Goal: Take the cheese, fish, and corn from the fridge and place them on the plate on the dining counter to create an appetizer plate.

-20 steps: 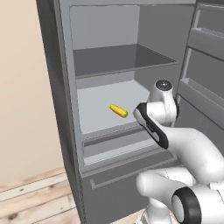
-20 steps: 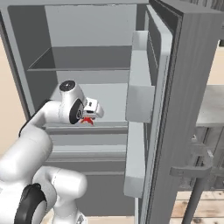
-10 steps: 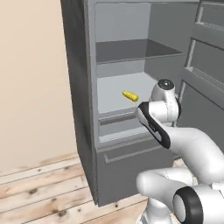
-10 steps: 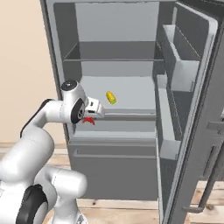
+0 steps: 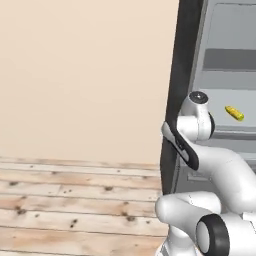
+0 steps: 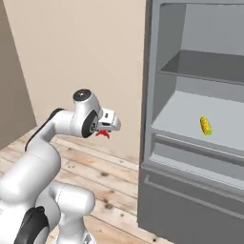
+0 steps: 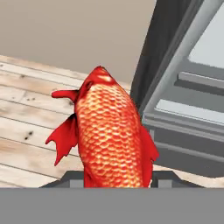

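Left base view has bare beige wall and plank floor point(image 5: 75, 200) on its left, then the dark edge of the fridge point(image 5: 182, 75), then the arm folded in front of it, and furthest right the corn point(image 5: 234, 113) lying on a grey shelf. The cob is lying on its side toward the front of that shelf, probably because it is the item left for a later trip. The right base view runs the same way: wall, then the arm with the gripper point(image 6: 106, 129) held clear of the cabinet, a scrap of red fin hanging beneath it, then the open fridge with the corn on its middle shelf above the drawer. The hand sits well apart from the shelves, which suits carrying rather than reaching. In the hand view the fish point(image 7: 111, 131) stands up between the two dark finger tips, fins spread left and right, head away from the camera; the jaws are closed partway on its body near the tail, a grip that keeps most of its length out in front, ready to lay down. Behind it on the right are the fridge's lower front and drawer. I judge the plate and dining counter lie elsewhere, so the step in hand is transport of the fish
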Controlling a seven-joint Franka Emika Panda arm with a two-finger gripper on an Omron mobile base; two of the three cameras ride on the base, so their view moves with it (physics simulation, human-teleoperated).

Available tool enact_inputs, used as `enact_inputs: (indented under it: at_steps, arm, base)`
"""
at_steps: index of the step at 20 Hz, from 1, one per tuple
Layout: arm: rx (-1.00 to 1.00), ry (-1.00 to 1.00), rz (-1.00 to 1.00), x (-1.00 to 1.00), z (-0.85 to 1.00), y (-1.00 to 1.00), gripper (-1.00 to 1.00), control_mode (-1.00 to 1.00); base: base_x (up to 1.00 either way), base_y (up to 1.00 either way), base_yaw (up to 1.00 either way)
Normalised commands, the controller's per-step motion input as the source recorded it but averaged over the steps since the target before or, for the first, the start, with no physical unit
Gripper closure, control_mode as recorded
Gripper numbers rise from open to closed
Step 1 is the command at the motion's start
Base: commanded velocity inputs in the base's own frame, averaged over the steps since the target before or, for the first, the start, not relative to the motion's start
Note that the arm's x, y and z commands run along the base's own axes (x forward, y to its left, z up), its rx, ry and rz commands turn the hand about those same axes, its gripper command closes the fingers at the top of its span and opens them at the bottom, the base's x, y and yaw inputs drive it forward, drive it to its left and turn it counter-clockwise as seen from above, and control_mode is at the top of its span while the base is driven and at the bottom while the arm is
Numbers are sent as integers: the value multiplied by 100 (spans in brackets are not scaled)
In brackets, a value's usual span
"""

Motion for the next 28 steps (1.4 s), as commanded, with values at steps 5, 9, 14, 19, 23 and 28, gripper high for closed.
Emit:
enact_inputs:
  at_steps: [5, 9, 14, 19, 23, 28]
  arm:
    - [0, 0, 0, 0, 0, 0, 100, 100]
    - [0, 0, 0, 0, 0, 0, 100, 100]
    - [0, 0, 0, 0, 0, 0, 100, 100]
    - [0, 0, 0, 0, 0, 0, 100, 100]
    - [0, 0, 0, 0, 0, 0, 100, 100]
    - [0, 0, 0, 0, 0, 0, 100, 100]
  base:
    - [-3, 12, 73]
    - [0, 6, 73]
    - [6, 0, 75]
    - [37, 0, 84]
    - [38, 0, 93]
    - [43, 0, 94]
